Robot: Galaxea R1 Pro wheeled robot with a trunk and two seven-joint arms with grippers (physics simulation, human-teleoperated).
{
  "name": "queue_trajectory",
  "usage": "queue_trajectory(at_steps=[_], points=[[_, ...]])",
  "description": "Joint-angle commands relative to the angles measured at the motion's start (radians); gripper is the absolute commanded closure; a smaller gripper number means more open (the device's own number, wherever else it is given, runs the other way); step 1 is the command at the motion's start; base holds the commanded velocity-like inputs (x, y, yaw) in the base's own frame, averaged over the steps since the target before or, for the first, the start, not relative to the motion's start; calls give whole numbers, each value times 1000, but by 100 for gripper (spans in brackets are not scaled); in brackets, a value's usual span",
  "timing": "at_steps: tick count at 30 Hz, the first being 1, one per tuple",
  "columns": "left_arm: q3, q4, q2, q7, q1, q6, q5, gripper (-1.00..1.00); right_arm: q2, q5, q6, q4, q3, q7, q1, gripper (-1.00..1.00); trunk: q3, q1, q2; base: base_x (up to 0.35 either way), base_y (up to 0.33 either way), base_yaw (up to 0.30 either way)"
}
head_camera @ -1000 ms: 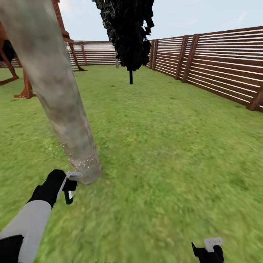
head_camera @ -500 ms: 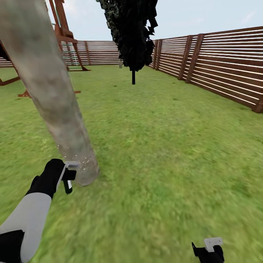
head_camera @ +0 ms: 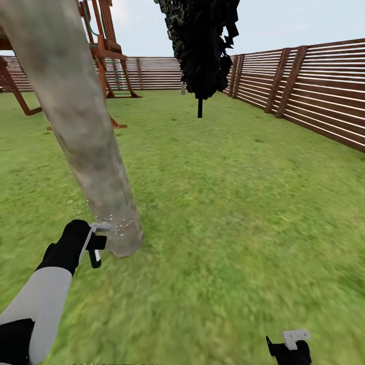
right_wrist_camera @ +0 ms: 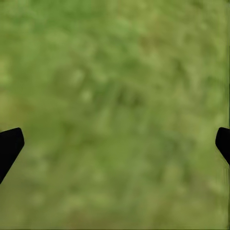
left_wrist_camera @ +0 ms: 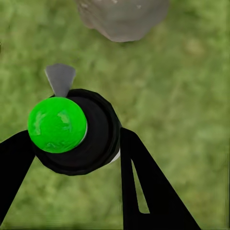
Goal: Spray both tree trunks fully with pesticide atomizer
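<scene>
- Dark round sprayer (left_wrist_camera: 79, 132) with green cap and grey nozzle, clamped in left claw (head_camera: 95, 247) beside trunk (head_camera: 86, 132) base.
- White specks (head_camera: 114, 225) on bark, head view.
- Right claw (right_wrist_camera: 115, 139) spread wide over grass (right_wrist_camera: 115, 72).

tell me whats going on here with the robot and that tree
The robot stands on a lawn beside a thick tree trunk. Its left end effector is closed around a small dark sprayer with a green top, held close to the base of the trunk. Tiny white droplets speckle the bark low down. The right end effector hangs open over the grass, holding nothing.
</scene>
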Motion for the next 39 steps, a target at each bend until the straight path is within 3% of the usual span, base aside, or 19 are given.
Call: queue_trajectory(at_steps=[1, 18, 21, 23, 25, 34, 39], points=[[0, 0, 0, 0, -3, 0, -1, 100, 0, 0, 0, 0, 0, 0, 0, -100, 0, 0, 0, 0, -270, 93], [0, 0, 8, 1, -43, 2, -6, 100, -2, 0, 0, 0, 0, 3, 0, -100, 0, 0, 0, 0, -272, 3], [0, 1, 22, 1, -73, 3, -4, 100, -1, 0, 0, 0, 0, 2, 0, -100, 0, 0, 0, 0, -272, 85], [1, 3, 51, 0, -91, 4, -3, 100, 0, 0, 0, 0, 0, 2, 0, -100, 0, 0, 0, 0, -272, 241], [1, 3, 59, 0, -92, 5, -3, 100, 0, 0, 0, 0, 0, 2, 0, -100, 0, 0, 0, 0, -272, 274], [1, 3, 42, -1, -90, 4, -1, 100, 0, 0, 0, 0, 0, 2, 0, -100, 0, 0, 0, 0, -272, 273], [2, 4, 41, -1, -88, 3, -1, 100, 0, 1, 0, 0, 0, 2, 0, -100, 0, 0, 0, 120, -251, 34]])
